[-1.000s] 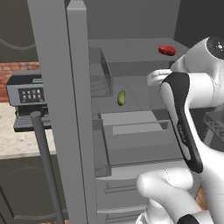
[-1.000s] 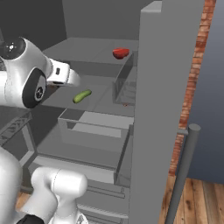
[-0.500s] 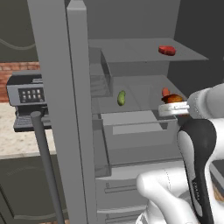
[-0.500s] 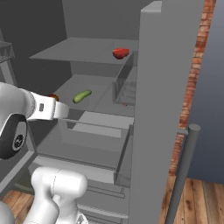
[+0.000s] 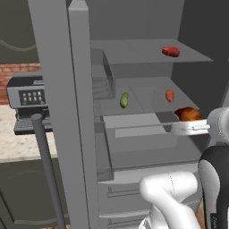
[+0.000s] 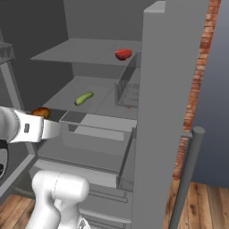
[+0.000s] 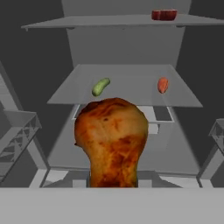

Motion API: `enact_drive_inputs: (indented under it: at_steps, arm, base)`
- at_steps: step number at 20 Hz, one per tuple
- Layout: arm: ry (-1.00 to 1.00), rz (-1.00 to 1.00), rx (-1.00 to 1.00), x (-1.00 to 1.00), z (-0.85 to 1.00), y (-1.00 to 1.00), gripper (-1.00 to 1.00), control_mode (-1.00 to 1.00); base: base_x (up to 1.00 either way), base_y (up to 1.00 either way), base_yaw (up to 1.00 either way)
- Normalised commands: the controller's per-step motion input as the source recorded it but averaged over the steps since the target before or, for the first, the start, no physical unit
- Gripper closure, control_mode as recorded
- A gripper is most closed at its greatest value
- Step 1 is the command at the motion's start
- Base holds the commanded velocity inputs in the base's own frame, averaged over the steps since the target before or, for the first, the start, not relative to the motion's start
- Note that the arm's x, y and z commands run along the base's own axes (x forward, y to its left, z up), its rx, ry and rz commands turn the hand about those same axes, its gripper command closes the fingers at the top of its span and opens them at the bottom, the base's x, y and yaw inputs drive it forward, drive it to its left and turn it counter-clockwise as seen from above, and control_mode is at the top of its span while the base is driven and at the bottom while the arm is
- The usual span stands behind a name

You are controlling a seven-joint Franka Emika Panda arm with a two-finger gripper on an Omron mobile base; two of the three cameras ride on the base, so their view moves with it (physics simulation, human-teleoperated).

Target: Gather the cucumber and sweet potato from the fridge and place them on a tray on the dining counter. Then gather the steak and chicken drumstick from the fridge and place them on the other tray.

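While fridge (image 5: 134, 58) stands open, left base view adds coffee machine (image 5: 29, 105) on counter at far left, keypad markings too small to read; right base view adds brick wall (image 6: 201, 76) at right. Gripper (image 5: 197, 129) pinching chicken drumstick (image 7: 111, 140) near fridge front, right of drawer. Cucumber (image 5: 124, 99) and sweet potato (image 5: 169, 95) lie apart on middle shelf. Steak (image 6: 123, 54) on top shelf, far right.

A: Any writing, labels or numbers to read here?

B: None that I can make out. The coffee machine (image 5: 27, 105) left of the fridge door (image 5: 67, 112) has a panel of small pale buttons, but they are too tiny and blurred to read.
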Motion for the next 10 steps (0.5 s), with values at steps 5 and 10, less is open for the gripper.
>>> enact_drive_inputs:
  at_steps: [5,10]
  arm:
    - [-0.01,0.00,0.00,0.08,-0.09,-0.02,1.00,-1.00]
    - [0.00,0.00,0.00,0.32,-0.21,0.00,1.00,-1.00]
  base:
    - [0.00,0.00,0.00]
    - [0.00,0.00,0.00]
